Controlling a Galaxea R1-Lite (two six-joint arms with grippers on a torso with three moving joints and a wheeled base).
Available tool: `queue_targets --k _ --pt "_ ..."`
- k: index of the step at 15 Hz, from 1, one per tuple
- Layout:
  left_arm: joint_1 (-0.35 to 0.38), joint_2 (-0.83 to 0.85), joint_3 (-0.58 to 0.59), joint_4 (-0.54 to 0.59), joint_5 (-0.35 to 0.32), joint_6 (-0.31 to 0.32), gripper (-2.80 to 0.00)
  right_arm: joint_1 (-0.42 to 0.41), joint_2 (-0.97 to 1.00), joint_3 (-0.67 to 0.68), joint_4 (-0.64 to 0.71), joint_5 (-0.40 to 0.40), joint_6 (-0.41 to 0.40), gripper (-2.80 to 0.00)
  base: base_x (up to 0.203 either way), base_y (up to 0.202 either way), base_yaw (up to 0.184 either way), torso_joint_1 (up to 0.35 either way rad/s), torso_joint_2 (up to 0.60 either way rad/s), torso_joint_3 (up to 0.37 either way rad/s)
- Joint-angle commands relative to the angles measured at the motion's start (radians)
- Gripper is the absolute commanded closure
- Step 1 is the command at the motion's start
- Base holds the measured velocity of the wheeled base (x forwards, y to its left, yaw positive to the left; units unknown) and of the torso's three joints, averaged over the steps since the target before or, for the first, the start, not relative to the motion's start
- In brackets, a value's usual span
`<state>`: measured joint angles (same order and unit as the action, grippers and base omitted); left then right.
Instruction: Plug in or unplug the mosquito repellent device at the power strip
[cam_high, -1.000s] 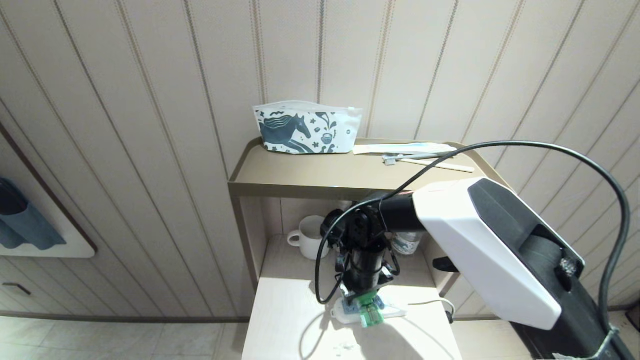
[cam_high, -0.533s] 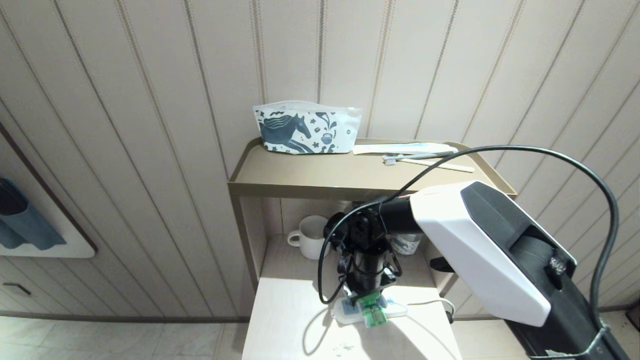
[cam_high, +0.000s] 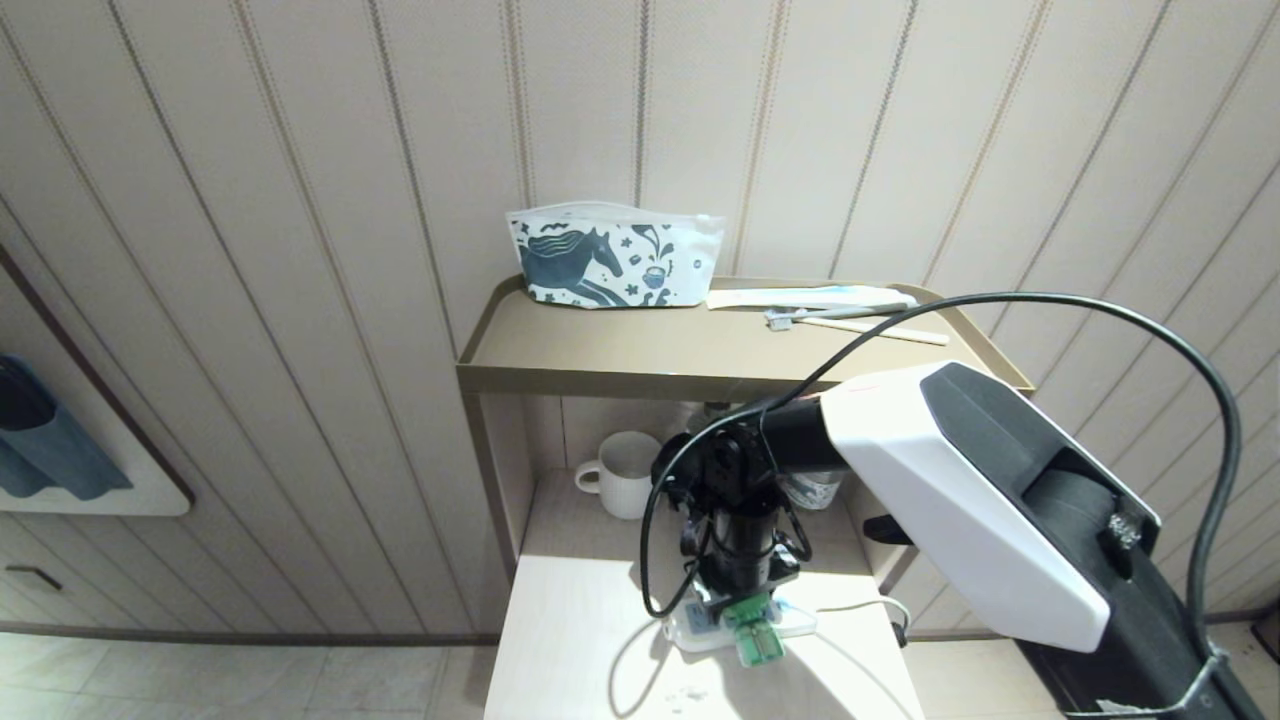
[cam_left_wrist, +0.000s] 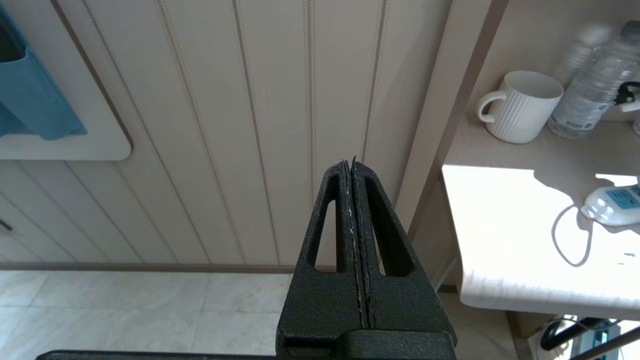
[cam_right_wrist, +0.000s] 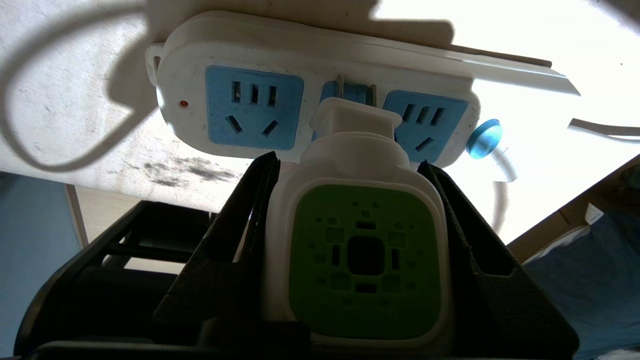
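Since a second ago the right gripper (cam_high: 757, 640) has drifted a little toward the table's near edge, carrying the mosquito repellent device (cam_right_wrist: 362, 240) with it. Its two fingers clench the device's white sides — the green face is turned toward the wrist camera and the two metal prongs sit bare just before the middle socket of the power strip (cam_right_wrist: 320, 90), which lies flat directly beyond the fingertips. That strip shows three blue socket faces, one red light and one blue button; its far side is partly lost in glare. One white mug (cam_high: 622, 487) stands behind the gripper — its contents cannot be made out. Off to the side, the left gripper (cam_left_wrist: 352, 167) hangs clamped shut on nothing.
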<state>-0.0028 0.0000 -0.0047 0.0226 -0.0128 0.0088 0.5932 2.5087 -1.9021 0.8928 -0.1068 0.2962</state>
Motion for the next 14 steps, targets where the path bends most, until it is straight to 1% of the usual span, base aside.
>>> queue_targets --k 1,12,14 --pt "0.0 0.002 -0.001 -0.001 0.0 0.0 0.0 0.0 -0.008 0.017 0.006 -0.002 0.001 0.0 0.0 0.0 0.0 0.0 0.0 0.0" --pt "0.0 0.002 0.0 -0.001 -0.001 0.0 0.0 0.011 -0.04 0.106 -0.002 0.001 0.001 0.0 0.0 0.0 0.0 0.0 0.0 0.0" --pt "0.0 0.002 0.0 0.0 0.0 0.0 0.0 0.01 -0.042 0.105 -0.006 0.002 0.001 0.0 0.0 0.0 0.0 0.0 0.0 0.0"
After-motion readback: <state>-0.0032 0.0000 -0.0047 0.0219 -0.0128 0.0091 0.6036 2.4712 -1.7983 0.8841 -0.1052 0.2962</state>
